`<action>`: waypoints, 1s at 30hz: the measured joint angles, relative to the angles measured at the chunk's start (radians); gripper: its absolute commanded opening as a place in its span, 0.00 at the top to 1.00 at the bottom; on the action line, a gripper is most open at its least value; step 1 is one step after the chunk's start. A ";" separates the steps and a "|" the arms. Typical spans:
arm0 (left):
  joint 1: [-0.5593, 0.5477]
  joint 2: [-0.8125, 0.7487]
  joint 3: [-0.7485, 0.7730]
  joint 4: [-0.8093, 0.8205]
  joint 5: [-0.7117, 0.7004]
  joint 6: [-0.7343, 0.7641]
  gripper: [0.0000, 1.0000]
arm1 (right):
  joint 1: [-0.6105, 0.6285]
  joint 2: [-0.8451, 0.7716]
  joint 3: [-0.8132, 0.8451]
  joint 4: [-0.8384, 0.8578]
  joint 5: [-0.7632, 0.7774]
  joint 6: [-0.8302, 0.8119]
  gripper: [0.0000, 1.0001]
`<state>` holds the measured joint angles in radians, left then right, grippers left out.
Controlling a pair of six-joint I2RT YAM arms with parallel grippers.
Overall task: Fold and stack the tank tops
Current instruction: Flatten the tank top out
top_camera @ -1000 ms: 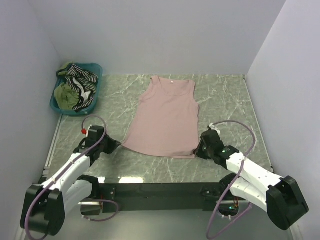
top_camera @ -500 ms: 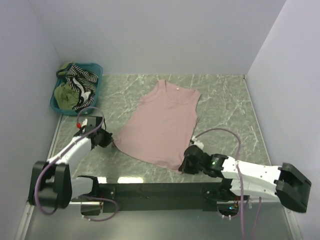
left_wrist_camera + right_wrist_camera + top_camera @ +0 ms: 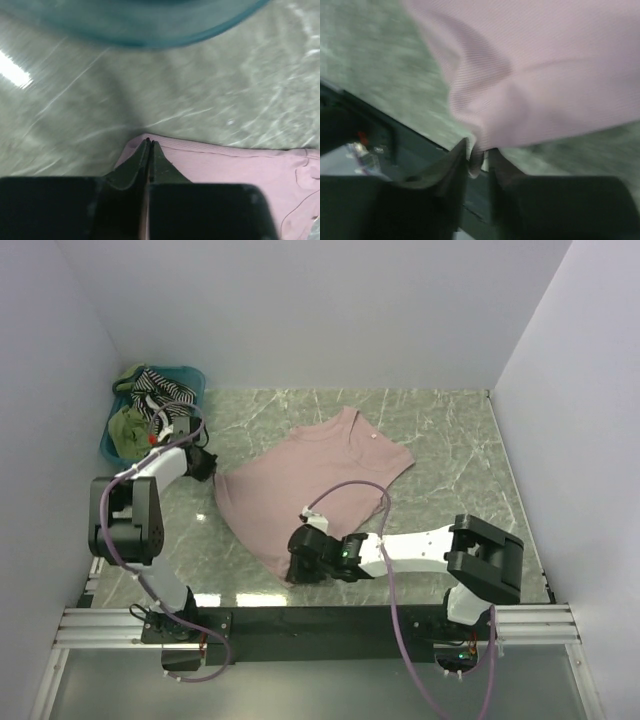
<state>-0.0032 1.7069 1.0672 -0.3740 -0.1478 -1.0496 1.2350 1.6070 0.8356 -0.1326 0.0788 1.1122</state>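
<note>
Cloth: dusty pink sleeveless cloth tank top (image 3: 320,475), soft, light, limp; likely drags on the tabletop (image 3: 450,440).
Hold: hem corners.
Left gripper (image 3: 149,144): pinching one corner.
Right gripper (image 3: 477,150): pinching the other.

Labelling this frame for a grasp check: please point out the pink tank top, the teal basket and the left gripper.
pink tank top (image 3: 320,475): top external view, middle of the body cloth.
teal basket (image 3: 200,378): top external view, far right rim corner.
left gripper (image 3: 149,146): left wrist view, shut fingertips pinching the cloth's corner.

The pink tank top (image 3: 300,490) has swung clockwise, leftward.
</note>
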 measured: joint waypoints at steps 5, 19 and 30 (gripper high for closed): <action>0.000 0.045 0.095 -0.006 0.013 0.045 0.54 | 0.017 -0.008 0.050 0.010 -0.013 -0.095 0.49; -0.076 -0.327 -0.036 -0.092 -0.005 0.096 0.42 | -0.197 -0.357 -0.061 -0.117 0.087 -0.247 0.43; -0.702 -0.616 -0.407 -0.208 -0.035 -0.147 0.89 | -0.630 -0.350 -0.159 -0.124 0.151 -0.317 0.46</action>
<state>-0.7055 1.0908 0.6601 -0.5823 -0.1825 -1.1969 0.6048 1.2572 0.6762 -0.2569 0.2302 0.7956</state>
